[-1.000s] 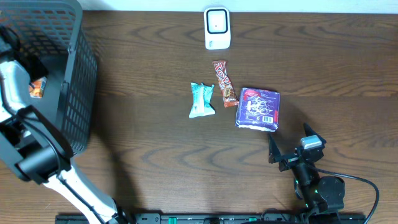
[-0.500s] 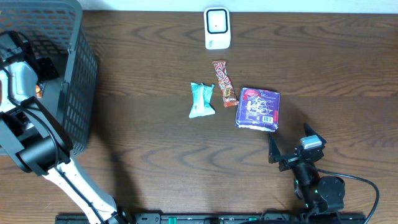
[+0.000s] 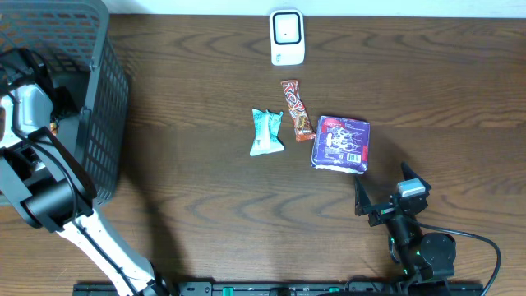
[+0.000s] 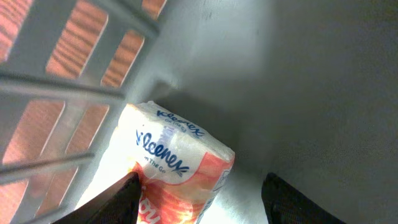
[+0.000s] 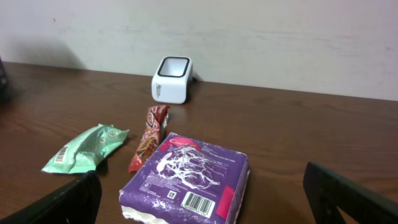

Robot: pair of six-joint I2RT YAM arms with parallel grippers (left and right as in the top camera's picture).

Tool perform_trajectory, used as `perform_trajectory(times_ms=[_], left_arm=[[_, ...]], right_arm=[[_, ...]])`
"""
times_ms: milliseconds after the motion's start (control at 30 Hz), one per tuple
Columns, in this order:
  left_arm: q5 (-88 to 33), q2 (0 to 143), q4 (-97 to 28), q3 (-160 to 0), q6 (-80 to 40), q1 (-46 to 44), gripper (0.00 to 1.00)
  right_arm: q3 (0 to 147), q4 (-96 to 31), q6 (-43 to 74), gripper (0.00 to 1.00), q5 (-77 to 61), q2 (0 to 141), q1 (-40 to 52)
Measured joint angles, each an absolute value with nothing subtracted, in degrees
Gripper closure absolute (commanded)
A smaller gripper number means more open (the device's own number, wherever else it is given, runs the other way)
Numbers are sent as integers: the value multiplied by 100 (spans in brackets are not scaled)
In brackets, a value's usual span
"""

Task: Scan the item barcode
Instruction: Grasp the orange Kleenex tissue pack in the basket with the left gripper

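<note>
Basket (image 3: pixel 108 97) mesh surrounds the left pincer (image 4: pixel 202 184) overhead, its parted fingers (image 4: pixel 118 203) straddling a half-cropped white-and-orange Kleenex pack (image 4: pixel 175 160), while the right pincer (image 3: pixel 380 178) gapes empty.

a kleenex pack (image 4: pixel 180 165) lies against the slatted wall of the basket (image 4: pixel 298 74); the left end effector (image 4: pixel 200 190) straddles it, jaws apart.
</note>
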State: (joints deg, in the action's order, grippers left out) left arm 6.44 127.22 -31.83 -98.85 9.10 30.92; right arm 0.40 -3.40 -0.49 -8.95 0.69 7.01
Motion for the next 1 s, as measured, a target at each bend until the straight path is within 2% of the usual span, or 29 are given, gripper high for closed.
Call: perform_trajectory(times_ms=[67, 100, 167, 300, 733, 1000], left_arm=[[705, 12720, -3304, -9885, 928, 3096, 40], [727, 12720, -3312, -9885, 934, 3098, 45], [768, 12717, -3310, -9870, 932, 3105, 58], [899, 12637, -3271, -9723, 993, 3151, 92], [913, 12411, -3708, -9559, 919, 3166, 93], [626, 11601, -3522, -9146, 128, 3041, 93]], right_arm=[[40, -342, -49, 1, -893, 69, 701], [40, -340, -49, 1, -895, 69, 701], [40, -340, -49, 1, -893, 69, 701], [40, -340, -49, 1, -893, 69, 701], [40, -340, -49, 1, -895, 69, 701], [40, -342, -49, 1, -895, 69, 701]])
